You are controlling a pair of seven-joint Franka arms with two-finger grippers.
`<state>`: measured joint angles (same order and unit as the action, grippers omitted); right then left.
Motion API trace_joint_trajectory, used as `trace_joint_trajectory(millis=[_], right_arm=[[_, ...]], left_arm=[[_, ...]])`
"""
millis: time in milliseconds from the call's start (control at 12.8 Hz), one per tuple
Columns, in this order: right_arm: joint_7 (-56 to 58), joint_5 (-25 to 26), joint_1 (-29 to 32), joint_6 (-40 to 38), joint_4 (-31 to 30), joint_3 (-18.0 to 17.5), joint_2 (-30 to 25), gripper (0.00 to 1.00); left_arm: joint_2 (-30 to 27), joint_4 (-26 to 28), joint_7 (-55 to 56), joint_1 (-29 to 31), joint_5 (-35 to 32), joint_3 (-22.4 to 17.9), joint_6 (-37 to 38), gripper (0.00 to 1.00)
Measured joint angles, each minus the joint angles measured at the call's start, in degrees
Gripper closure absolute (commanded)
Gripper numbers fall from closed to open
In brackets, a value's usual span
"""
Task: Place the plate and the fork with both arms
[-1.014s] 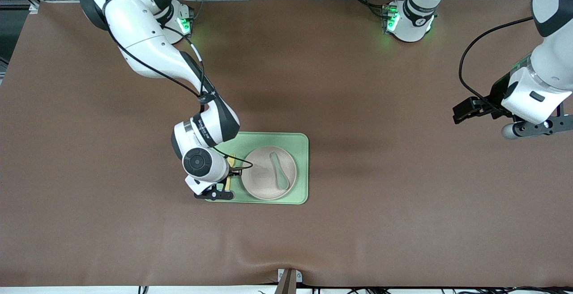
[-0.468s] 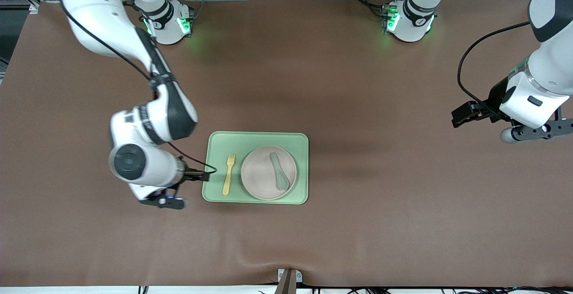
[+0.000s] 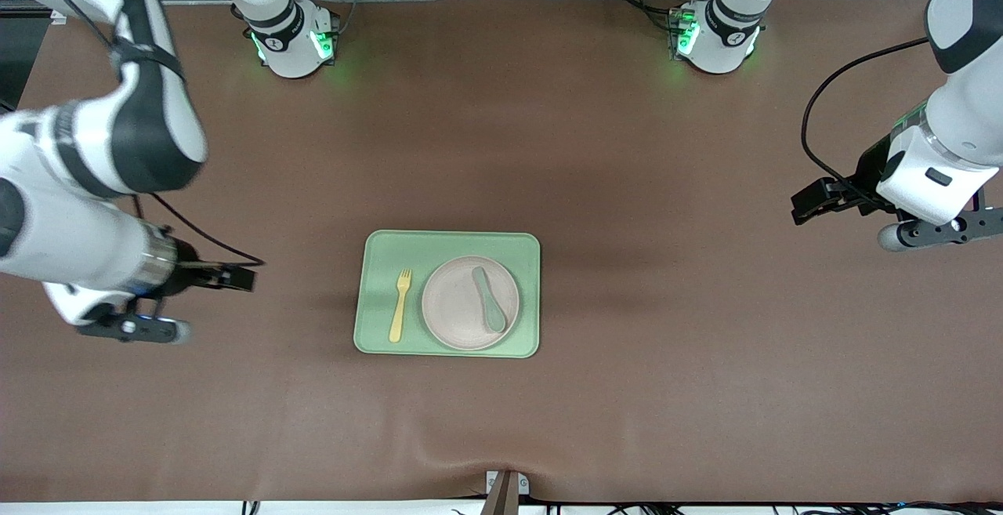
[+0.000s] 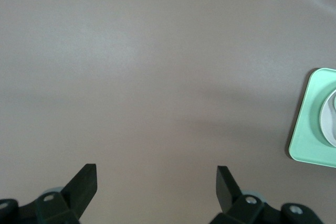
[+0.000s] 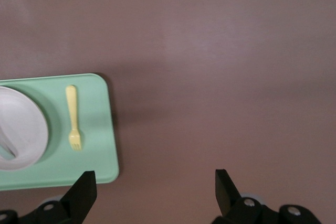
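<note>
Green tray (image 3: 376,248) mid-table w/ teal spoon (image 3: 489,301).

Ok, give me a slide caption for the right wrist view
Open right gripper over bare table, beside the green tray holding the yellow fork and plate.

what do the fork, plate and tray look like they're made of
The fork looks like matte yellow plastic: one flat, even colour, short thick tines. The plate looks pale and dull, with no glare; ceramic or a plastic composite, I cannot tell which. The tray looks like moulded light-green plastic with rounded corners and a low raised rim, satin rather than glossy.
</note>
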<state>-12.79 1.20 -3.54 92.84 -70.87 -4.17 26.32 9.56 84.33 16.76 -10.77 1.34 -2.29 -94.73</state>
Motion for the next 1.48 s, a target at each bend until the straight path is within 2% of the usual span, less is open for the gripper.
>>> trace_joint_trajectory(millis=[390, 624, 858, 1482], right_arm=[[1.7, -0.2, 2.1, 1.7, -14.8, -0.3, -15.8, 0.00], [1.7, -0.2, 2.1, 1.7, -17.3, -0.5, -21.3, 0.00], [1.9, -0.1, 2.2, -0.6, -17.6, -0.3, -23.7, 0.00], [5.4, -0.1, 5.6, -0.4, -19.3, 0.0, -24.2, 0.00]], left_arm=[[0.0, 0.0, 0.0, 0.1, 0.0, -0.1, -0.1, 0.00], [0.0, 0.0, 0.0, 0.1, 0.0, -0.1, -0.1, 0.00], [0.0, 0.0, 0.0, 0.4, 0.0, -0.1, -0.3, 0.00], [-0.3, -0.3, 0.0, 1.8, 0.0, -0.1, -0.6, 0.00]])
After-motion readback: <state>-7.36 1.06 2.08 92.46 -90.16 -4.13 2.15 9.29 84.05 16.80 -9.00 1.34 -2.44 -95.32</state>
